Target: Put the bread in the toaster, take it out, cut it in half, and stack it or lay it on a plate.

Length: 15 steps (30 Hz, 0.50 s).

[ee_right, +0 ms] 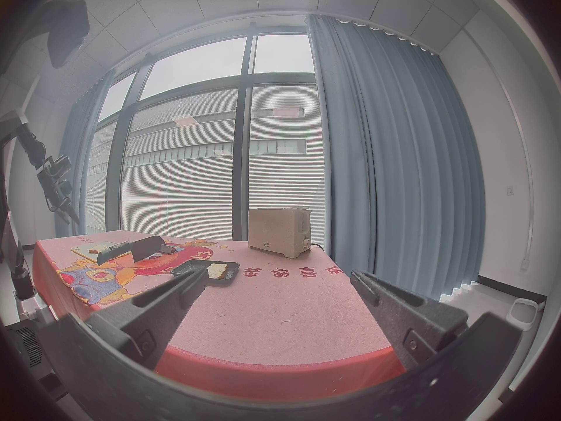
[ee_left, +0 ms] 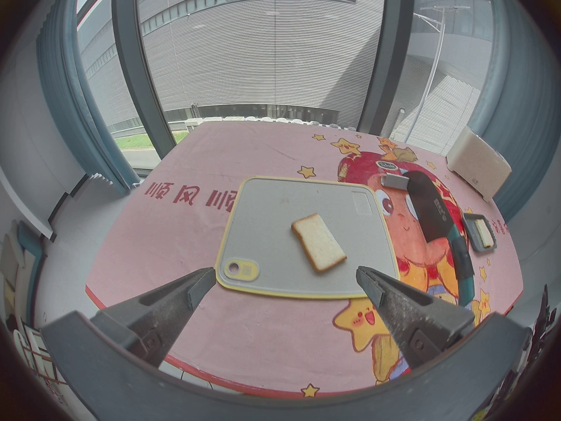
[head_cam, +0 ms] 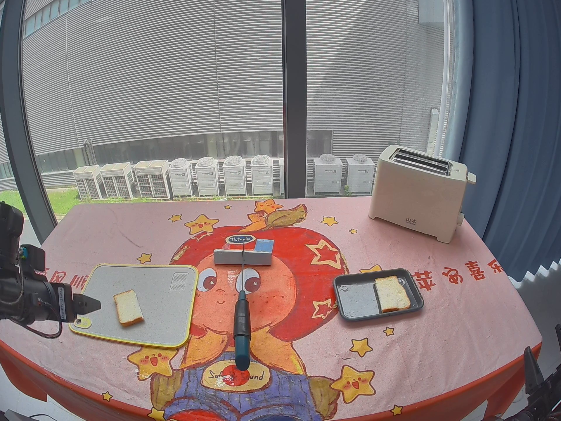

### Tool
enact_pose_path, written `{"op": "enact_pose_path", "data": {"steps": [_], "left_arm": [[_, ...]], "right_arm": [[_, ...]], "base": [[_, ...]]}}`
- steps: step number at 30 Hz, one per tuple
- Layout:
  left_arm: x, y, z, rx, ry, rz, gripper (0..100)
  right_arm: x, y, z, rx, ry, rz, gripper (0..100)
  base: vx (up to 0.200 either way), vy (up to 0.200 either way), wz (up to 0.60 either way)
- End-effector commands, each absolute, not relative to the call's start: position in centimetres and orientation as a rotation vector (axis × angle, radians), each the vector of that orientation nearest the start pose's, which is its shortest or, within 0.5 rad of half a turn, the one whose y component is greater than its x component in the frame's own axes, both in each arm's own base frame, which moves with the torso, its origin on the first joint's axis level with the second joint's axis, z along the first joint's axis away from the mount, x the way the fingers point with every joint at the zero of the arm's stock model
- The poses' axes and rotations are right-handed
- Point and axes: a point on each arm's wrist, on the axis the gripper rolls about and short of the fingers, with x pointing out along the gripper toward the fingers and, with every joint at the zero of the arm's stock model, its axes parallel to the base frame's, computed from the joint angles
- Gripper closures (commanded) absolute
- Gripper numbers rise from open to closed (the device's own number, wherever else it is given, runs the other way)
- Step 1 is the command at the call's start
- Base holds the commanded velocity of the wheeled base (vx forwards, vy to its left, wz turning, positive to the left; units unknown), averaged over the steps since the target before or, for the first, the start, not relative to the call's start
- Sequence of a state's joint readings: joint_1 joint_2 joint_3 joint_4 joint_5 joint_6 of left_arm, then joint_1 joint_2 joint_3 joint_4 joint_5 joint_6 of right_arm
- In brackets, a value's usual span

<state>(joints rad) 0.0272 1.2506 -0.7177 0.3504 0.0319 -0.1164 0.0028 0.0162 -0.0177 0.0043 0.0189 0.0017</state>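
We have left gripper (ee_left: 284, 277) and right gripper (ee_right: 279, 278) both spread, empty; one bread half (head_cam: 128, 307) lies on the board (head_cam: 158, 299), other half (head_cam: 391, 293) on the plate (head_cam: 357, 299); likely light, crumbly, so we'd pinch its long edges gently.

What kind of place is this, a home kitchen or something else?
Probably a staged test room in an office-like building, not a kitchen: a cloth-covered table stands by a tall window with blue curtains, carrying a toaster and a cutting board.

Bright daylight, fisheye-warped edges
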Motion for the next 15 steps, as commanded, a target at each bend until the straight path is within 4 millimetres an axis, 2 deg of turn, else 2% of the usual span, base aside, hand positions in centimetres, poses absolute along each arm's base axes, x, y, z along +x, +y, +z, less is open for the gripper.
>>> {"op": "enact_pose_path", "data": {"steps": [1,7,15], "left_arm": [[17.6,1.0,18.5,-0.111,0.886,0.133,0],[19.8,1.6,18.5,-0.118,0.899,0.154,0],[20.6,1.7,17.8,-0.117,0.933,0.158,0]], "right_arm": [[-2.3,0.0,7.6,0.002,0.008,0.023,0],[-2.3,0.0,7.6,0.002,0.008,0.023,0],[-2.3,0.0,7.6,0.002,0.008,0.021,0]], "base": [[0.0,0.0,0.0],[0.0,0.0,0.0],[0.0,0.0,0.0]]}}
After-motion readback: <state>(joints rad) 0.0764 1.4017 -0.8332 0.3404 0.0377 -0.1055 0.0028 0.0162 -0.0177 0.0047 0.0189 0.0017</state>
